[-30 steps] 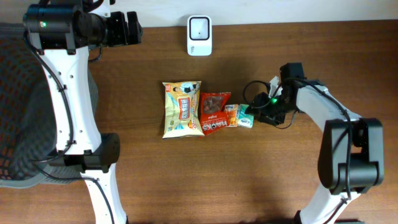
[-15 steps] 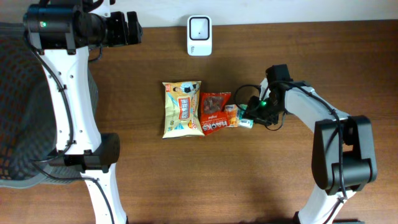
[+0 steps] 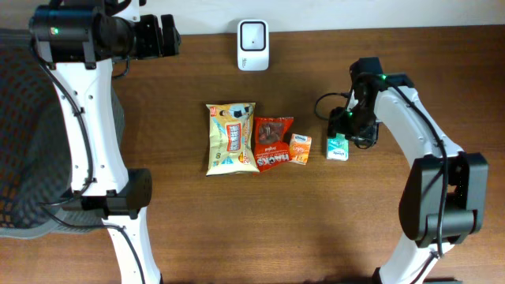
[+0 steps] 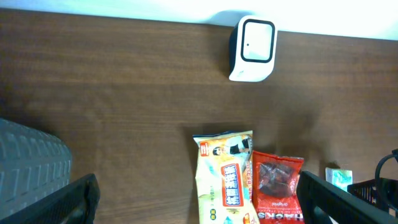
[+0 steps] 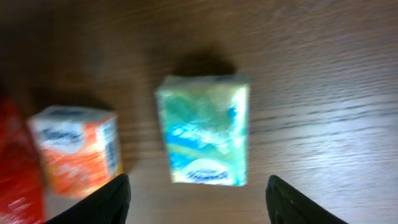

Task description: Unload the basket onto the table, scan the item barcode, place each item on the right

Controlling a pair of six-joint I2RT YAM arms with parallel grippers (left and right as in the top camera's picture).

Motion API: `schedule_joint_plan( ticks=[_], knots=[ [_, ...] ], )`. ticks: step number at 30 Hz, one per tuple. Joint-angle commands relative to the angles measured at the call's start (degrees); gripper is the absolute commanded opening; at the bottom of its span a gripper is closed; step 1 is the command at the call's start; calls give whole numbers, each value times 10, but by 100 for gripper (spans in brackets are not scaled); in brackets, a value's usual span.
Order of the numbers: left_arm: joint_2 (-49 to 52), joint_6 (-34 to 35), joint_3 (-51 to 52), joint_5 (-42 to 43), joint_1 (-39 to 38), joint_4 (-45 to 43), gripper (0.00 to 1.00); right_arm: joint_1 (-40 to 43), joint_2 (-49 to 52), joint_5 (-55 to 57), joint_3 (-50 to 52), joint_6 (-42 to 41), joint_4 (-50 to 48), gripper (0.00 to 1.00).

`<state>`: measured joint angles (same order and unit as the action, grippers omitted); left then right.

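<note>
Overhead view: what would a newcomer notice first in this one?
A row of snacks lies in the middle of the table: a yellow bag, a red packet and a small orange box. A green packet lies apart from them, directly beneath the open right gripper, whose fingers flank it without touching. A white scanner sits at the far edge.

The right end effector (image 3: 342, 136) hovers over a green packet (image 3: 338, 147), near an orange box (image 3: 299, 148).
</note>
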<state>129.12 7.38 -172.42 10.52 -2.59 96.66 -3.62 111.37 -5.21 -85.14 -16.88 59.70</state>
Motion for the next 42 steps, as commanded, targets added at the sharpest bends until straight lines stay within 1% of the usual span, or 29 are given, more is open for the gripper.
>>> schedule_joint_plan(
  ticks=[1,2,3,5,6,7,9,11,12,13,14,16,18,20,21,22,24,25,27,30,32,33,34,35,36,38,40,41,42],
  knots=[
    [-13,3,-7,4,3,0,99,9,-4,58,27,1,-21,76],
    [-13,3,-7,4,3,0,99,24,-3,57,33,6,-21,75],
    [-13,3,-7,4,3,0,99,33,-3,54,37,7,-24,72],
    [-13,3,-7,4,3,0,99,63,-3,-110,61,126,-61,66],
    [-13,3,-7,4,3,0,99,69,-3,-136,67,135,-66,63],
    [-13,3,-7,4,2,0,99,70,-3,-137,74,135,-71,61],
    [-13,3,-7,4,2,0,99,70,-3,-153,91,135,-92,61],
    [-13,3,-7,4,3,0,99,70,-3,-171,121,134,-132,61],
    [-13,3,-7,4,3,0,99,70,-3,-175,135,128,-151,53],
    [-13,3,-7,4,3,0,99,70,-3,-179,141,117,-157,23],
    [-13,3,-7,4,2,0,99,70,-3,-204,141,117,-158,4],
    [-13,3,-7,4,2,0,99,73,-3,-303,141,118,-159,4],
    [-13,3,-7,4,3,0,99,95,-3,-502,141,118,-158,4],
    [-13,3,-7,4,3,0,99,118,-3,-659,141,127,-156,4],
    [-13,3,-7,4,3,0,99,124,-3,-726,141,149,-156,4],
    [-13,3,-7,4,2,0,99,128,-3,-833,141,202,-156,4],
    [-13,3,-7,4,3,0,99,110,-3,-838,141,279,-154,4],
    [-13,3,-7,4,2,0,99,83,-3,-837,141,315,-156,4],
    [-13,3,-7,4,3,0,99,49,-3,-837,141,336,-169,4],
    [-13,3,-7,4,3,0,99,41,-3,-820,141,336,-178,4],
    [-13,3,-7,4,3,0,99,41,-3,-764,141,309,-177,4],
    [-13,3,-7,4,3,0,99,41,-3,-695,141,266,-177,4],
    [-13,3,-7,4,3,0,99,41,-3,-591,141,202,-177,4],
    [-13,3,-7,4,3,0,99,44,-3,-445,141,132,-177,4],
    [-13,3,-7,4,3,0,99,56,-3,-372,140,101,-171,4],
    [-13,3,-7,4,3,0,99,88,-3,-335,139,97,-155,4],
    [-13,3,-7,4,3,0,99,123,-3,-275,139,89,-124,4],
    [-13,3,-7,4,3,0,99,135,-3,-245,139,91,-108,11],
    [-13,3,-7,4,3,0,99,138,-3,-204,139,91,-90,52]
  ],
)
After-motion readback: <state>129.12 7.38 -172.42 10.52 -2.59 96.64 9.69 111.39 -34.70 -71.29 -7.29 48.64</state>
